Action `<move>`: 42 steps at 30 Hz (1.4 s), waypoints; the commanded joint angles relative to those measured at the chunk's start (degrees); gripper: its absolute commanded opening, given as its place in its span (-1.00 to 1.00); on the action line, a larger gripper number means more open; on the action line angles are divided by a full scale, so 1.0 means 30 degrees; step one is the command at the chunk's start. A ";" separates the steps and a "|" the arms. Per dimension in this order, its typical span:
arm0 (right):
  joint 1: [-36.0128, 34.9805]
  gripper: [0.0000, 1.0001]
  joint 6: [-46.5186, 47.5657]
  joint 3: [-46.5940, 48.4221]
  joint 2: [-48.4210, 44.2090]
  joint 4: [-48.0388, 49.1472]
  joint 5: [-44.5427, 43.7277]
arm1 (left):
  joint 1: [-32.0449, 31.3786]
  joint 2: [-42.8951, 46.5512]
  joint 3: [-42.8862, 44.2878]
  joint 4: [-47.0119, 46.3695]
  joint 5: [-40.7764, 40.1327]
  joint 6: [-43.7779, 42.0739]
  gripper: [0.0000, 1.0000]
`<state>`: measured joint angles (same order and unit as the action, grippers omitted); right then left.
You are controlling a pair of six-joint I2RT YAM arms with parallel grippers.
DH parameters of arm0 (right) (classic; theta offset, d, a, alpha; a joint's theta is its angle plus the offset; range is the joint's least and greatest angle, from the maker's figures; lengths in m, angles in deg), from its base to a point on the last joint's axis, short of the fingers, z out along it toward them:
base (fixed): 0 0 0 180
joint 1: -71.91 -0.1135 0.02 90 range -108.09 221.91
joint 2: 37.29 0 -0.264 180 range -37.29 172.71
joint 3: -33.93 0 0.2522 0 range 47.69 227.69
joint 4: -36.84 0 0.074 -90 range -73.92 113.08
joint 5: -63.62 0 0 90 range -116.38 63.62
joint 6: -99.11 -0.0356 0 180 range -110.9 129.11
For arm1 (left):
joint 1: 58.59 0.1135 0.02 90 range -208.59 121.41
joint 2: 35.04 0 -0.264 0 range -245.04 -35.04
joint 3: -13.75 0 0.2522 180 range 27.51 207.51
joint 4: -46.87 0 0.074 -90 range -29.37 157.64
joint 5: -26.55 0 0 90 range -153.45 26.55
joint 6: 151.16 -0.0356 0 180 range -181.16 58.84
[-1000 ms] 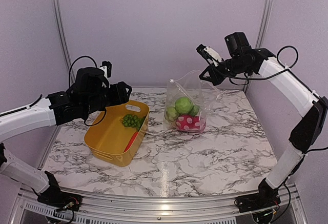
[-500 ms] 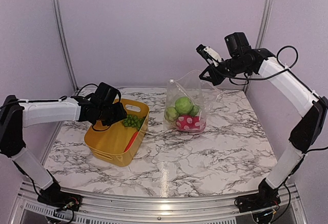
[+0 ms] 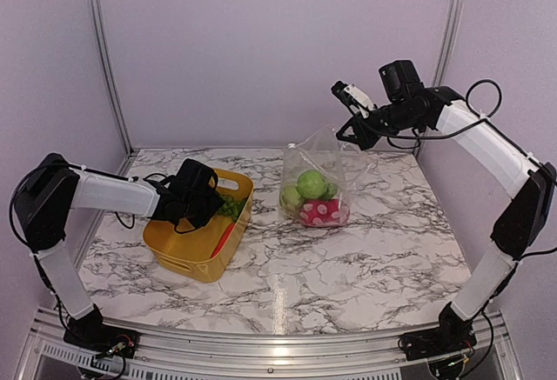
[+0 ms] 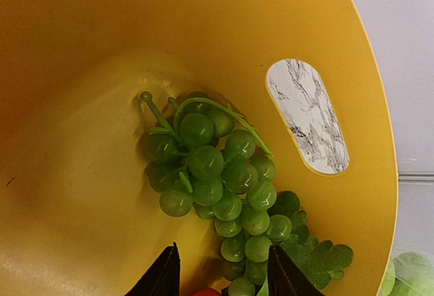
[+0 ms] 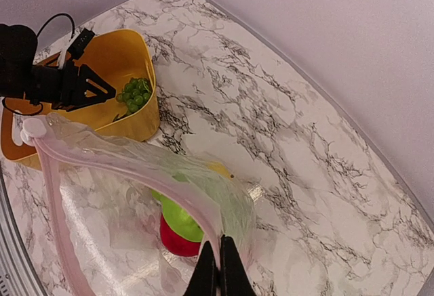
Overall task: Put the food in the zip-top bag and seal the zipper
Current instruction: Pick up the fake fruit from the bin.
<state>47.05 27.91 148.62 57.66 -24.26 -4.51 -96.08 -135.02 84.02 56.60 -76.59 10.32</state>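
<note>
Green grapes [image 4: 217, 181] sit within the parted left hand [image 4: 220, 272], seemingly ungripped

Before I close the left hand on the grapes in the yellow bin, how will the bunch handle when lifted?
Probably light: the grapes look like glossy plastic. The bunch likely dangles, since its berries sit on thin stems. Smooth round berries might slip from the left hand.
</note>
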 commanded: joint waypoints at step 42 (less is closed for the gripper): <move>-0.0031 -1.00 0.0174 -0.0497 -0.0709 0.0396 0.0562 | 0.0807 -0.5355 0.5469 0.4239 -0.4422 0.1772 0.07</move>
<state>47.05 28.09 147.48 57.36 -23.91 -3.31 -94.60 -148.18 98.52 66.55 -89.31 17.38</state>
